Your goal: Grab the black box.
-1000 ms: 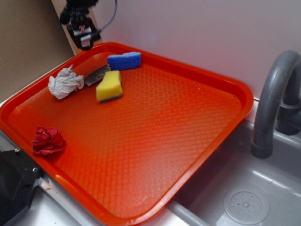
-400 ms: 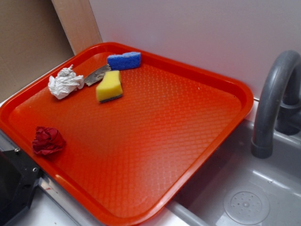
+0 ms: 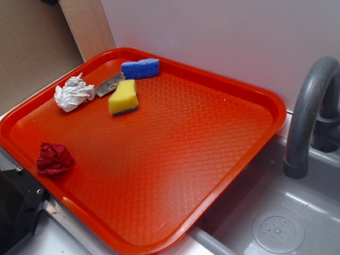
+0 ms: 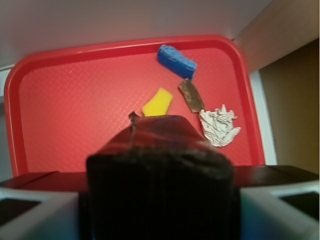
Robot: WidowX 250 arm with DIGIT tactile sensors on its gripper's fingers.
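The black box (image 4: 159,170) fills the lower middle of the wrist view as a dark, blurred block with rounded top edges. My gripper (image 4: 159,205) is shut on it, with a grey finger (image 4: 37,215) pressed against each side. I hold it high above the red tray (image 4: 75,65). Neither the gripper nor the box shows in the exterior view.
On the tray (image 3: 223,133) lie a yellow sponge (image 3: 123,97), a blue sponge (image 3: 140,68), a crumpled white cloth (image 3: 73,93), a flat grey-brown scrap (image 3: 109,84) and a red cloth (image 3: 53,158). A grey faucet (image 3: 308,111) and sink (image 3: 276,223) are at the right, a large black device (image 3: 16,207) at bottom left.
A few seconds ago the gripper hung at the exterior view's top left, above the tray's far corner. It has since risen out of that view. Nothing on the tray moved.
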